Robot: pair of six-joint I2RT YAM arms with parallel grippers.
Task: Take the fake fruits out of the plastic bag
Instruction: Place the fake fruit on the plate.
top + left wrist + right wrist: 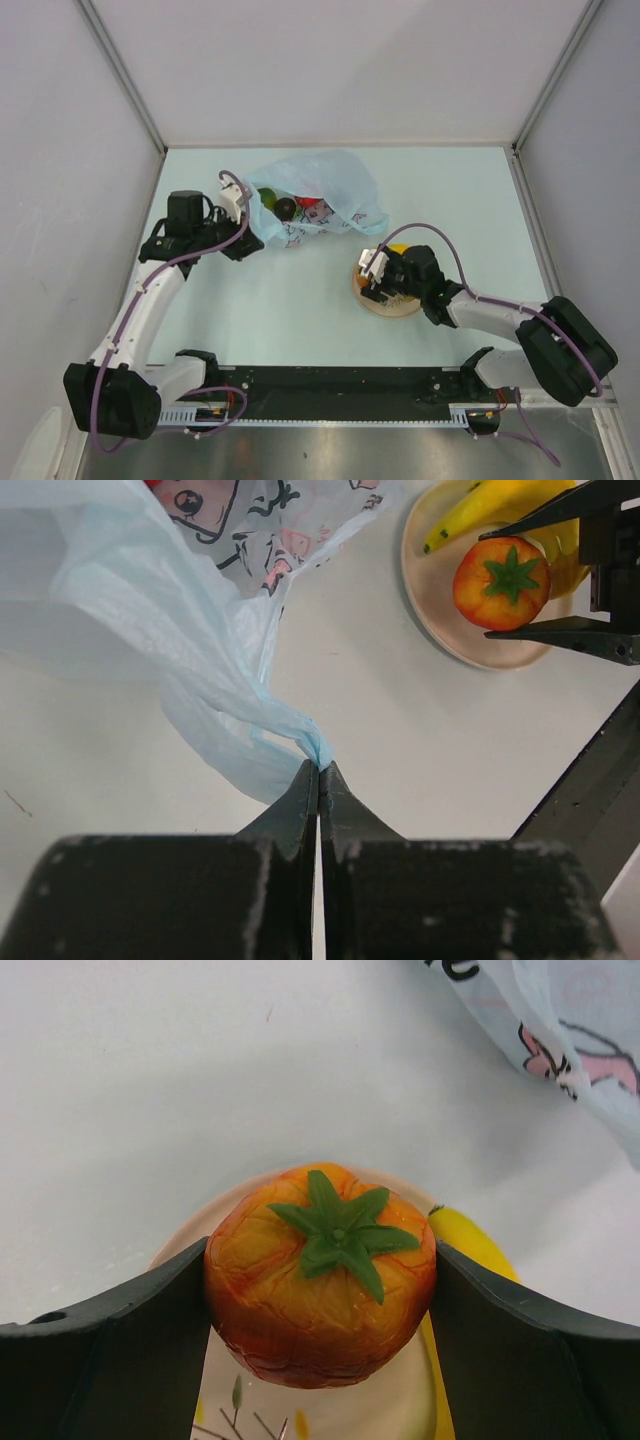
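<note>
as the near side of the table (300, 330) is taken first, the right gripper (320, 1295) is noted over the plate (385, 312), its jaws spread wide and pressed on both flanks of the orange fruit (318, 1260), green top upward. whether the fruit rests on the plate or hangs just above it cannot be told. the banana (490, 505) lies on the plate, just beside the fruit.

further out and to the left, the left gripper (320, 770) is fully closed, pinching a twisted corner of the plastic bag (150, 610).

farthest off, the bag lies slumped on the table with its mouth toward the left gripper. inside it show a green fruit (265, 197), a dark purple fruit (286, 207) and a red fruit (308, 205), close together.

assessment: the fruits appear light, rigid and glossy, so liable to slip or roll. each is best taken across its widest girth, as with the orange one. the bag is thin, soft and likely to collapse over its contents. holding it by the rim, lifted and kept taut, should keep the mouth open for entry.
</note>
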